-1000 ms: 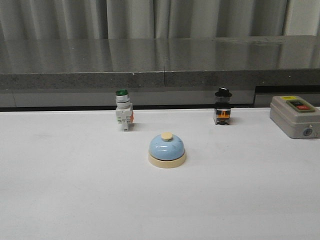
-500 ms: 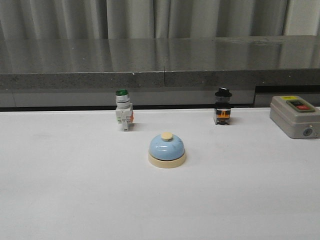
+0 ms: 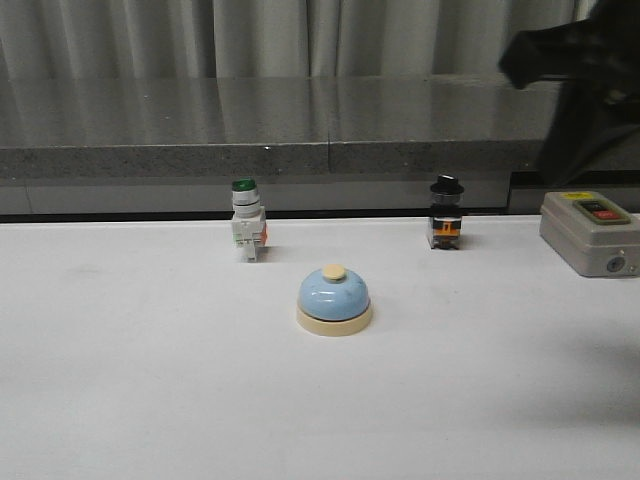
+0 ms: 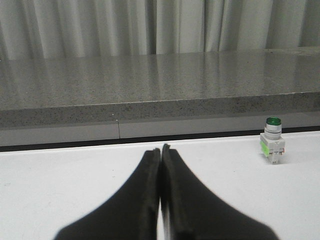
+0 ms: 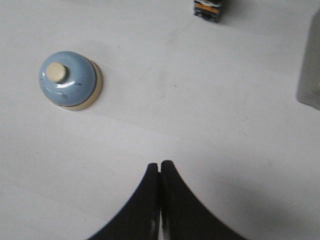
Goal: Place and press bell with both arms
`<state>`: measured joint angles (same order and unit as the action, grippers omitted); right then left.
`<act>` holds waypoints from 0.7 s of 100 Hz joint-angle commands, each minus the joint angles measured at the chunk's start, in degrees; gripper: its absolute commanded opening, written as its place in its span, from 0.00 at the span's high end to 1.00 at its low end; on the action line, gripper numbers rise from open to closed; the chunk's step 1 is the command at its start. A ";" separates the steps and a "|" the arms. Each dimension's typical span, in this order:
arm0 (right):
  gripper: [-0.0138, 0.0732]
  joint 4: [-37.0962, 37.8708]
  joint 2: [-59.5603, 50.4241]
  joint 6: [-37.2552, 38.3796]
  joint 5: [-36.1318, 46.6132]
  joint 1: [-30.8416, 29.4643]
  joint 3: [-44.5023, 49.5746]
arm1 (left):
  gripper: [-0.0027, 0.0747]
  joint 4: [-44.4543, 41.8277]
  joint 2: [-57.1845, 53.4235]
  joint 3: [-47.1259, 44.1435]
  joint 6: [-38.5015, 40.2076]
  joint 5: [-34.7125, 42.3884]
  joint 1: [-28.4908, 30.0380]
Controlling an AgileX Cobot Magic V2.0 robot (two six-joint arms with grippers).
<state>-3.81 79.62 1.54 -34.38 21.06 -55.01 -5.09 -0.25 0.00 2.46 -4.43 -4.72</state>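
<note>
My right gripper [image 5: 160,167] has its two black fingers pressed flat together, tip against tip, with nothing between them; it hangs above bare white tabletop [image 5: 210,125], looking down on it. In the front view my right arm [image 3: 585,75] is only a dark, blurred mass high at the right edge, above the grey box with red and black buttons [image 3: 590,232] that sits on the table's right side. My left gripper [image 4: 161,152] is closed the same way, fingers meeting along a thin seam and holding nothing, low over the table and facing the long grey speckled stone ledge [image 4: 160,85] with pale curtains [image 4: 150,25] behind it. The small desk bell with a glossy light-blue dome, cream round base and cream top button [image 3: 334,299] stands upright near the middle of the table, untouched and well apart from both grippers; from the right wrist camera [image 5: 70,80] I see it from above, off to one side of my closed fingertips. Behind the bell, toward the ledge, stand a white pushbutton switch with a green cap [image 3: 246,232] on the left side and a small black-capped switch with an orange and black body [image 3: 446,213] on the right side, each clear of the bell.
</note>
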 commanded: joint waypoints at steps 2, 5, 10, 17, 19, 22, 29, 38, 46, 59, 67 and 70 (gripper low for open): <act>0.91 -0.41 3.58 -0.12 3.25 2.30 -5.71 | 0.99 0.07 -1.67 -2.40 0.47 5.21 0.00; 0.91 -0.41 5.16 -0.12 3.25 3.01 -6.99 | 0.99 0.07 -1.67 -2.40 0.47 5.21 0.00; 0.91 -0.41 7.86 -0.12 3.25 4.24 -9.20 | 0.99 0.07 -1.67 -2.40 0.47 5.21 0.00; 0.91 -0.41 11.58 -0.12 3.18 5.89 -12.41 | 0.99 0.07 -1.67 -2.40 0.47 5.21 0.00; 0.91 -0.41 12.62 -0.12 3.12 6.37 -13.33 | 0.99 0.07 -1.67 -2.40 0.47 5.21 0.00; 0.91 -0.41 13.99 -0.12 3.12 6.99 -14.54 | 0.99 0.07 -1.67 -2.40 0.47 5.21 0.00; 0.91 -0.41 17.14 -0.12 2.70 8.36 -17.48 | 0.99 0.07 -1.67 -2.40 0.47 5.21 0.00; 0.91 -0.41 20.62 -0.12 2.08 9.84 -20.82 | 0.99 0.07 -1.67 -2.40 0.47 5.21 0.00; 0.91 -0.41 23.23 -0.12 1.75 10.92 -23.13 | 0.99 0.07 -1.67 -2.40 0.47 5.21 0.00; 0.91 -0.41 26.20 -0.12 1.27 11.69 -25.59 | 0.99 0.07 -1.67 -2.40 0.47 5.21 0.00; 0.91 -0.41 27.55 -0.12 0.78 11.69 -26.09 | 0.99 0.07 -1.67 -2.40 0.47 5.21 0.00; 0.91 -0.41 27.89 -0.12 0.73 11.69 -26.09 | 0.99 0.07 -1.67 -2.40 0.47 5.21 0.00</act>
<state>-4.00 109.42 1.54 -34.88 32.79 -78.98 -5.09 -0.25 0.00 2.46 -4.43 -4.72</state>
